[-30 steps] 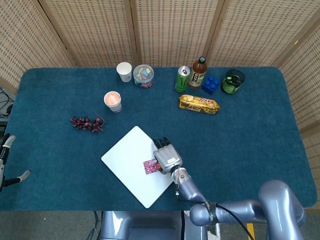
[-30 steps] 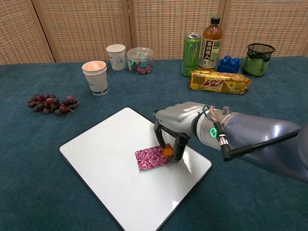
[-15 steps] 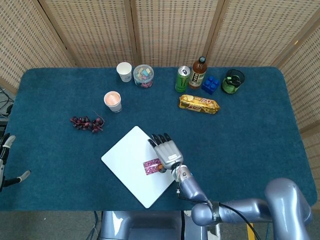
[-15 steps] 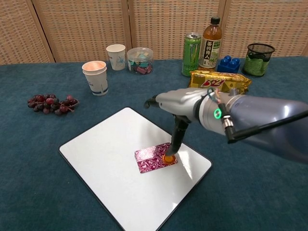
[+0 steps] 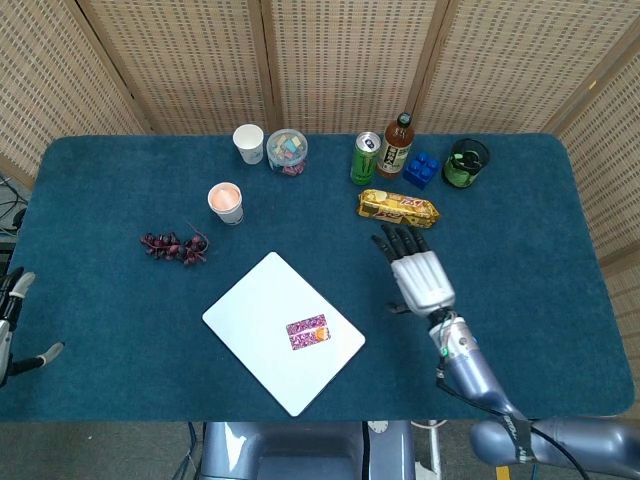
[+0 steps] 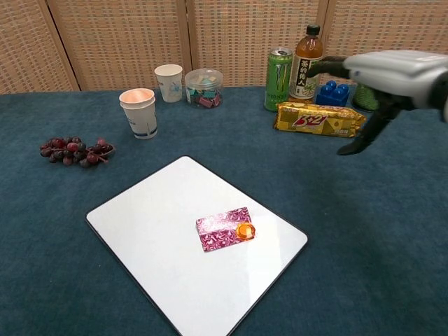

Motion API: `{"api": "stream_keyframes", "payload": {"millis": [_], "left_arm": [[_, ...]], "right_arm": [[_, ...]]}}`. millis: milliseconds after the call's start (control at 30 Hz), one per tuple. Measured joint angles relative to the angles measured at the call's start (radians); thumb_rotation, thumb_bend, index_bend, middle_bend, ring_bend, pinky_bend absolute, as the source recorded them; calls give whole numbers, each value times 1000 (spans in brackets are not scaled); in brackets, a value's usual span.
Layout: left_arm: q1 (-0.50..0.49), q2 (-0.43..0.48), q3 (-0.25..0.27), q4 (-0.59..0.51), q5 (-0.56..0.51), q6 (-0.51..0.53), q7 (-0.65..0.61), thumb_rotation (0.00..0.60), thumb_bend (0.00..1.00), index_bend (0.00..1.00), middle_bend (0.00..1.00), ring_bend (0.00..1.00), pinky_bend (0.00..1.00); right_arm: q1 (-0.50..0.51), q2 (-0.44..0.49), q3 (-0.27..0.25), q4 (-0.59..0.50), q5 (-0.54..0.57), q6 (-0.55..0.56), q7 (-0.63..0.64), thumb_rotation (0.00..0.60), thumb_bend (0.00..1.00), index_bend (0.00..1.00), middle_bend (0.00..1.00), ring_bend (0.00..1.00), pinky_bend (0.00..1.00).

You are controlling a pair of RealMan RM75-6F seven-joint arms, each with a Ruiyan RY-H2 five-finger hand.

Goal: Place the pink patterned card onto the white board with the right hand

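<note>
Change: the right hand (image 5: 420, 278) has let go of the pink patterned card (image 5: 308, 331) and drawn well away to the right; half a second ago a fingertip was still pressing down on the card's orange end, and now the hand hangs over bare cloth near the snack packet (image 5: 398, 208).
Right hand: fingers spread and straight, holding nothing; in the chest view it shows high at the right edge (image 6: 392, 73).
Left hand: only a sliver shows at the far left edge (image 5: 10, 320), well apart from everything; it is open.
Card position: lying flat on the white board (image 5: 250, 300), toward its lower right part, fully inside the edges, touching nothing else.
Meaning for the task: by my reckoning the placing is done, with the card resting on the board unaided and only the arm's retreat left.
Card's look: a small rectangle, magenta with a pale swirling pattern, an orange round mark at its right end (image 6: 245, 231), slightly askew to the board's edges.
Board's look: a plain white sheet with rounded corners, turned at an angle on the blue worktop (image 5: 520, 240).
</note>
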Motion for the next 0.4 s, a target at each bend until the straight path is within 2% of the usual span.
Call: {"api": "stream_keyframes", "payload": {"millis": [167, 400], "left_arm": [[8, -1, 4, -1, 16, 23, 0, 600, 0, 0, 0, 0, 0], [20, -4, 12, -5, 40, 56, 16, 600, 0, 0, 0, 0, 0]], "right_arm": [[-177, 76, -91, 107, -171, 119, 241, 600, 0, 0, 0, 0, 0], [-375, 126, -179, 259, -294, 267, 459, 600, 0, 0, 0, 0, 0]]}}
